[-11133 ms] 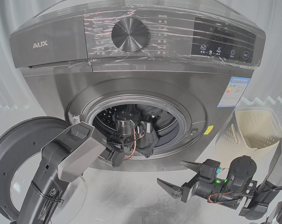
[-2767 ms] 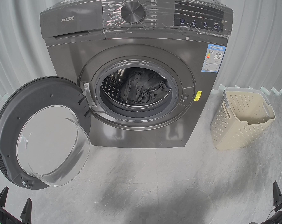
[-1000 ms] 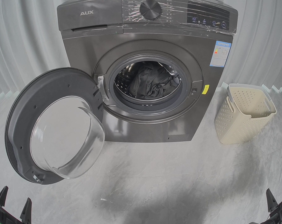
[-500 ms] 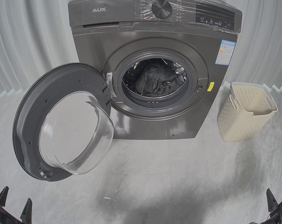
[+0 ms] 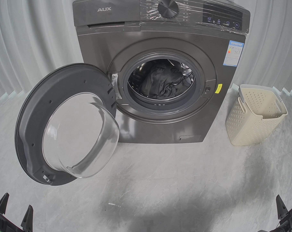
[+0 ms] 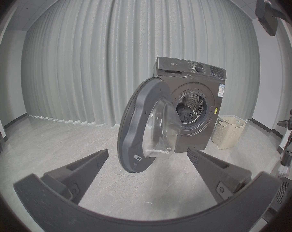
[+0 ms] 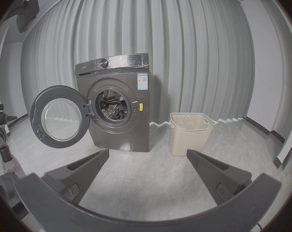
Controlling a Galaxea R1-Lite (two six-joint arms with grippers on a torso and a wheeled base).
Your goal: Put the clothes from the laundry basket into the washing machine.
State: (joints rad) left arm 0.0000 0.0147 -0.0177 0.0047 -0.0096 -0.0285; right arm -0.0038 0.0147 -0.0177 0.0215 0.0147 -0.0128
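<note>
Left gripper (image 5: 17, 201): low at the near left corner of the head view, over bare floor (image 5: 171, 184), fingers spread apart, nothing between them. Door (image 5: 33, 120): swung fully open to the left on its hinge, clear glass bowl (image 5: 81, 136) facing the robot. Washing machine (image 5: 97, 45): grey front-loader standing against the pleated curtain (image 5: 30, 33), control panel under plastic film, round port uncovered. Clothes (image 5: 162, 81): dark crumpled heap inside the drum, lying behind the port rim, none of it hanging over the lip. Laundry basket (image 5: 242, 126): cream, perforated, on the floor right of the machine, near it but not touching; its inner walls are visible. Right gripper (image 7: 147, 150): low at the near right corner, well apart from basket and machine, fingers wide apart, holding nothing.
</note>
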